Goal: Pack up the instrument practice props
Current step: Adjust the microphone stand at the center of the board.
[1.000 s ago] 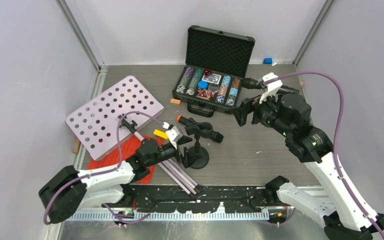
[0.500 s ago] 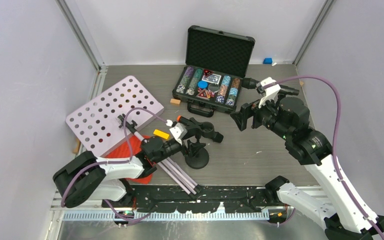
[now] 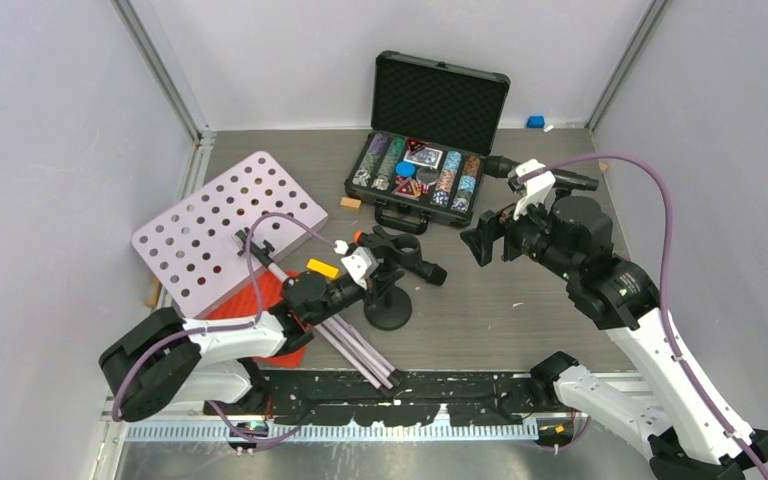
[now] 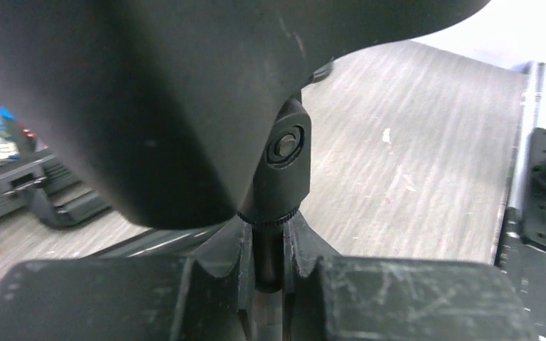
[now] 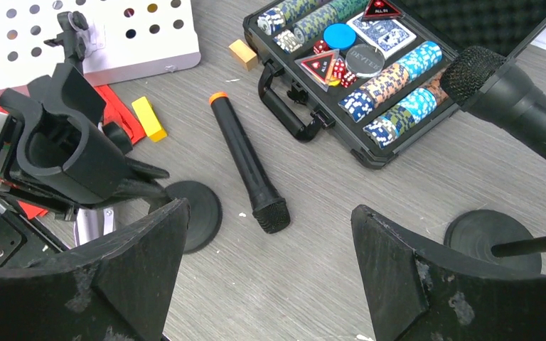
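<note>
1. Your left gripper is clenched on the thin pole of the nearer microphone stand, just under its clip joint. That stand's round base sits by the middle of the near edge of the table.
2. Your right gripper hangs over the centre-right with its jaws spread wide, grasping nothing.
3. One microphone lies flat, orange end toward the far-left corner, between that base and the poker case.
4. The second microphone slants past the case's right end, with its own base close by.
5. The music rack lies along the left edge, partly over the red pages, and its pale pink legs point at the near edge.
</note>
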`<state>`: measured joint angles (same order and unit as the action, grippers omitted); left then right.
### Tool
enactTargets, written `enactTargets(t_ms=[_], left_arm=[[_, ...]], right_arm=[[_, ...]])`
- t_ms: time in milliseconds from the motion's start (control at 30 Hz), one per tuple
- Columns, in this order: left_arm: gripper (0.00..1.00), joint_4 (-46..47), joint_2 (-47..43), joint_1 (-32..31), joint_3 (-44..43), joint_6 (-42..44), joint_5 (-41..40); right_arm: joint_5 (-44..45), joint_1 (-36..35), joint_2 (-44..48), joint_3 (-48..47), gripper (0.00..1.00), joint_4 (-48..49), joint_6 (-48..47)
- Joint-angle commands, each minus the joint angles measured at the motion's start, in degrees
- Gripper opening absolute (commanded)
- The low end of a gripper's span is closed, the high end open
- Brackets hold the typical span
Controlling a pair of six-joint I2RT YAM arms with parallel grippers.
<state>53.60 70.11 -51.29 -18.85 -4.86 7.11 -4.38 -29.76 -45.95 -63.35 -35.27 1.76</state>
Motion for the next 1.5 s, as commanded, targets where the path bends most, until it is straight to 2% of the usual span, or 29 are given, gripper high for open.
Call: enactTargets(t_ms=[0, 167, 433, 600, 733, 767, 867, 900, 967, 1000, 1033, 1333, 1467], left_arm=[[0.00, 0.9, -1.1, 0.5, 0.9, 8.1, -11.2], [0.00, 4.9, 1.2, 6.7, 1.1, 7.6, -9.5], [0.00, 15.3, 13.3, 16.4, -2.6, 5.9, -7.4], [0.00, 22.5, 20.3, 22.6, -4.8, 3.5, -2.0], [0.00, 19.8, 19.5, 24.2, -5.6, 4.6, -1.4], [0.02, 17.9, 18.9, 24.2, -5.9, 6.1, -0.6], [0.30, 14.1, 17.3, 24.2, -6.5, 6.6, 2.3], [0.43, 13.9, 17.0, 24.2, -6.5, 6.6, 2.9], [0.76, 13.3, 16.6, 24.2, -6.5, 6.2, 2.7], [0.90, 13.0, 16.3, 24.2, -6.4, 6.2, 2.8], [0.98, 12.5, 15.9, 24.2, -6.5, 6.1, 3.0], [1.00, 7.2, 8.0, 24.2, -5.1, 4.4, 3.2], [1.00, 0.1, 0.2, 24.2, -4.0, -0.1, 0.0]], right_arm=[[-0.7, 0.1, 0.3, 0.6, 0.89, 1.1, -0.7], [-1.0, 0.1, 0.0, 0.8, 0.89, 1.2, -0.8], [-1.2, 0.1, -0.3, 0.8, 0.89, 1.2, -0.9], [-1.0, 0.1, 0.1, 0.9, 0.89, 1.0, -1.1], [-0.8, 0.1, 0.3, 0.5, 0.89, 0.1, -1.4], [-0.7, 0.1, 0.3, 0.5, 0.89, -0.1, -1.4], [-0.9, 0.1, 0.2, 0.5, 0.89, -0.1, -1.4], [-1.0, 0.1, 0.1, 0.4, 0.89, -0.1, -1.4], [-1.5, 0.1, 0.0, 0.1, 0.89, -0.1, -1.4], [-1.9, 0.2, 0.0, 0.0, 0.89, -0.1, -1.5], [-2.1, 0.2, 0.0, -0.2, 0.89, -0.1, -1.4], [-2.2, 0.1, 2.1, -0.2, 0.90, 0.0, -1.4], [2.9, 0.1, 3.3, 0.1, 0.91, 1.1, 0.3]])
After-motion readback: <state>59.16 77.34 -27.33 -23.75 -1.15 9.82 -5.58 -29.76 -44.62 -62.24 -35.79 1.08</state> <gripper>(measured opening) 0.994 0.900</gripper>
